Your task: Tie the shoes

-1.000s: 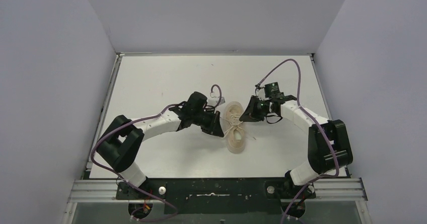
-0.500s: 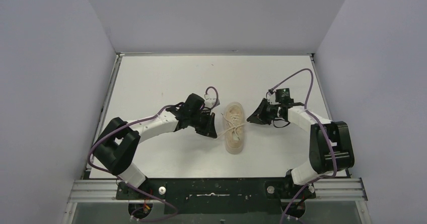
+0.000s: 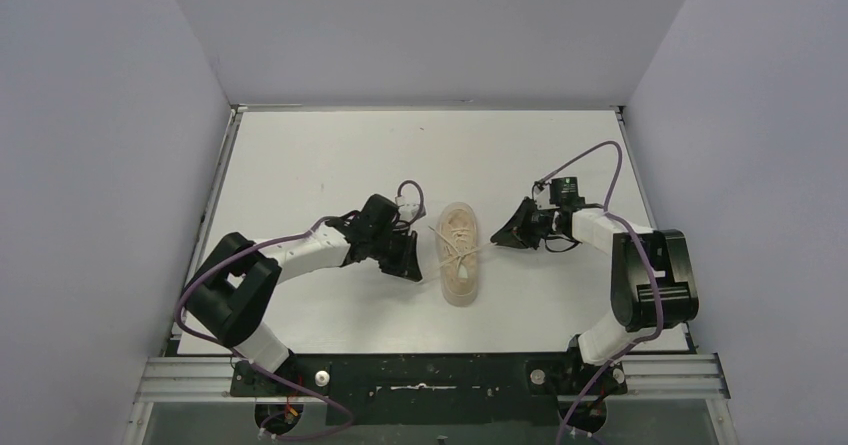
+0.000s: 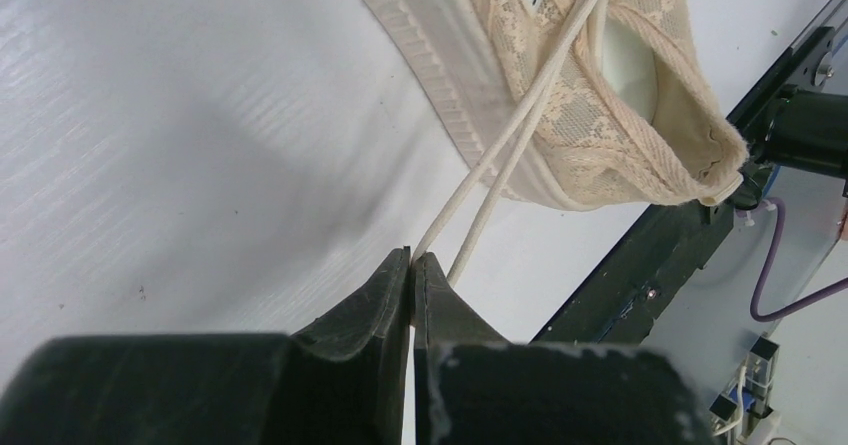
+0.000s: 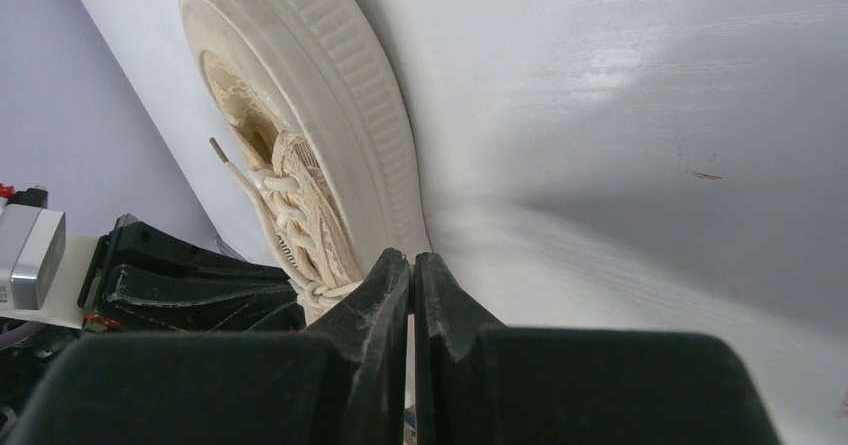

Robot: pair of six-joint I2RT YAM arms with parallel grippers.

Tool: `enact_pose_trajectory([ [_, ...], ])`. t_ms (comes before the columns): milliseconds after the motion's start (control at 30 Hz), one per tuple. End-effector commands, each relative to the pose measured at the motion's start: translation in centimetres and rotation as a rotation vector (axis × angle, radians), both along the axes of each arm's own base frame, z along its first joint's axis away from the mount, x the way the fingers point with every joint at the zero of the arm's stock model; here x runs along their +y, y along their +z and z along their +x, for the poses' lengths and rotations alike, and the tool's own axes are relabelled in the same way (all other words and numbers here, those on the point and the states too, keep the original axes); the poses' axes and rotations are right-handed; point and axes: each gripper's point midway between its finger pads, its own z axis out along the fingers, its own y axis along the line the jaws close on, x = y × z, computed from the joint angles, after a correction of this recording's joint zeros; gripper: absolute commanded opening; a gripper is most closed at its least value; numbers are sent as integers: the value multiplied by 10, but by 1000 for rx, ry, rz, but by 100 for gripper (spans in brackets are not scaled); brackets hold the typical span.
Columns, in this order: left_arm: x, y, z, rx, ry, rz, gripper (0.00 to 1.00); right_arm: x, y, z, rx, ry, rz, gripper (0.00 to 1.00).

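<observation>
Cream-beige low-top fabric sneaker with pale ribbed sole point(image 3: 460, 265) sits upright mid-desk on white desk point(image 3: 330, 155), long axis near-to-far, between my two end effectors.

Left end effector point(image 4: 412, 257): fingers pressed together, pinching thin cream lace point(image 4: 556, 50) at tip. Second strand passes just beside the finger. Both strands run taut to knot on sneaker.

Right end effector point(image 5: 412, 257): fingers pressed together, just beside sole on opposite side. Lace is pinched.

One shoe point(image 3: 461, 255), one table point(image 3: 330, 155). Two arms: left arm point(image 3: 300, 250), right arm point(image 3: 600, 227). Two grippers: left gripper point(image 3: 411, 267), right gripper point(image 3: 498, 236). Two purple cables point(image 3: 588, 152). Two lace strands point(image 4: 478, 165).
</observation>
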Motion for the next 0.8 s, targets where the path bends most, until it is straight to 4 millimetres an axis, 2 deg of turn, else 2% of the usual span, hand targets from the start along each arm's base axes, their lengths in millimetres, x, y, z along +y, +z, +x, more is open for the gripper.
enact_pose_trajectory([
  [0, 50, -33, -36, 150, 53, 181, 0, -44, -6, 43, -130, -121, -142, 0],
  [233, 61, -42, -36, 134, 89, 214, 0, -48, -24, 40, -88, -136, -167, 0],
  [400, 68, -47, -37, 117, 108, 222, 0, -48, -23, 39, -91, -133, -167, 0],
  [533, 66, -30, -25, 96, 131, 198, 0, -50, -7, 39, -113, -112, -182, 0],
  [633, 56, -3, -6, -7, 131, 133, 0, -48, 6, 36, -146, -107, -190, 0],
  [700, 50, 13, 5, -65, 145, 85, 0, -44, 6, 31, -129, -66, -204, 0],
  [733, 48, 18, 8, -71, 142, 68, 4, -40, 5, 28, -115, -38, -198, 0],
  [767, 47, 23, 9, -74, 134, 69, 15, -36, 6, 26, -108, -10, -194, 0],
])
